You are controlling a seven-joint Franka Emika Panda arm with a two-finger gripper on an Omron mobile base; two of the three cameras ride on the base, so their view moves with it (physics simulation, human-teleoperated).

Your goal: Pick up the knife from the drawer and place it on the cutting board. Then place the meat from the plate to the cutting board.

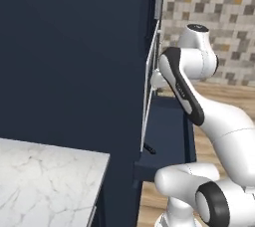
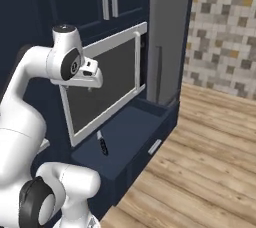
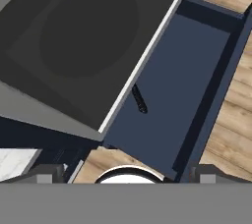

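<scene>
Drawer: the drawer [image 2: 131, 133] is standing pulled out beneath the oven door [image 2: 102, 89], its flat navy floor lying open to view [image 3: 182, 75] [image 1: 167, 136].
Knife: the knife [image 2: 102, 144] is lying flat on the drawer floor, near the edge that runs under the oven door and toward the drawer's near end; in the hand view its black handle [image 3: 140, 98] is sitting just beside the door's white trim, and in the left base view [image 1: 148, 148] its handle is poking out by the foot of that trim.
Gripper: the gripper [image 2: 90, 88] is hanging above the drawer, in front of the oven glass and well apart from the knife; the fingers are standing spread wide, holding nothing.
Arm: the white arm [image 1: 219, 121] is reaching over the drawer.
Surroundings: a marble counter [image 1: 47, 181] is showing at lower left of the left base view; wood floor [image 2: 210, 157] is running beside the drawer front.
</scene>
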